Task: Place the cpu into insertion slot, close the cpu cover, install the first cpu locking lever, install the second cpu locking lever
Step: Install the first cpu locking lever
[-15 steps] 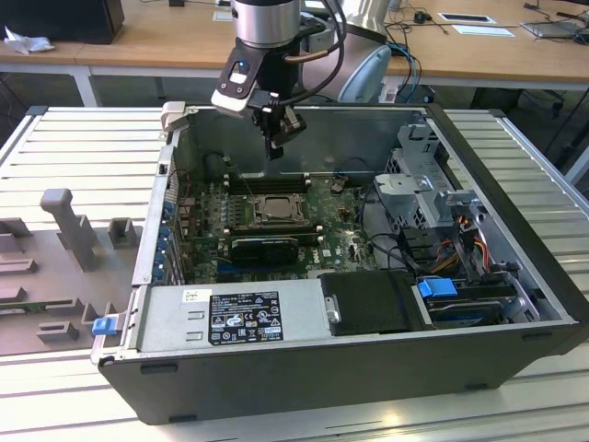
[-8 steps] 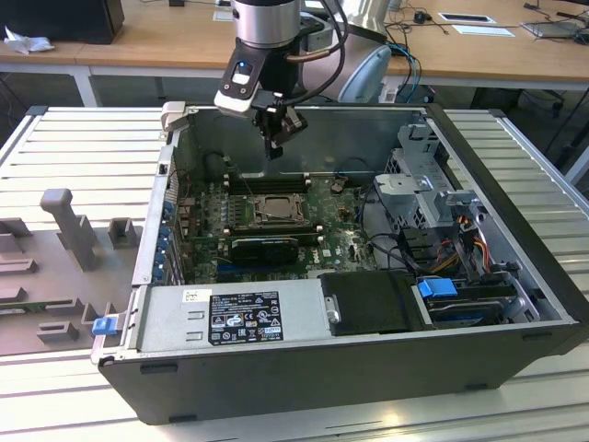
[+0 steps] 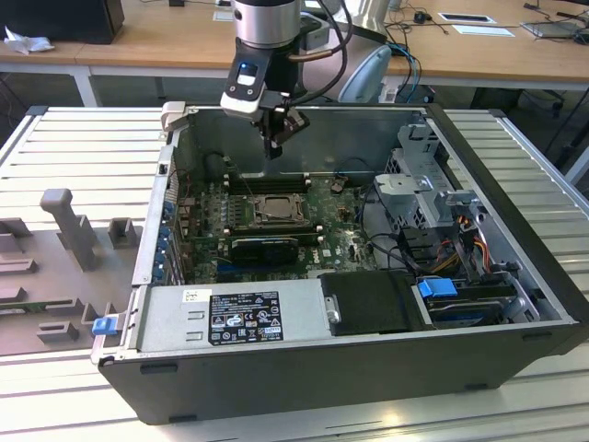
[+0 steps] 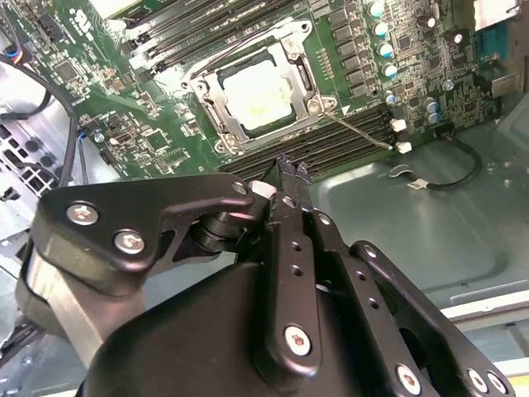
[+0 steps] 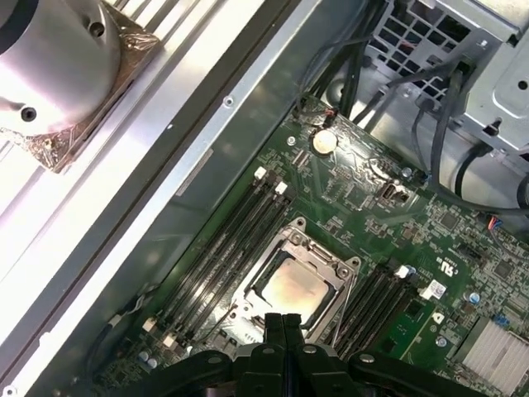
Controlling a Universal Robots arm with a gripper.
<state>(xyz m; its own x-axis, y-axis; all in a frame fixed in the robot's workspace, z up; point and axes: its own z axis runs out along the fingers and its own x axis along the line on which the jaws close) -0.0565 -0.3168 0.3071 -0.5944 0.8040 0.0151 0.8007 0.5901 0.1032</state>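
Fingers pinched together above cpu in insertion slot; label illegible.

Shiny metal cpu cover; smooth satin cpu; matt black pincer.

No print here can be read. A black label with white lettering lies on the silver power-supply housing at the near side of the case. A small white sticker is just beside it, toward the exterior view's left. The print on both is too small to make out. In the first wrist view, a white printed mark and a white tag sit on the green board, past the memory slots that flank the insertion slot. Neither is legible.
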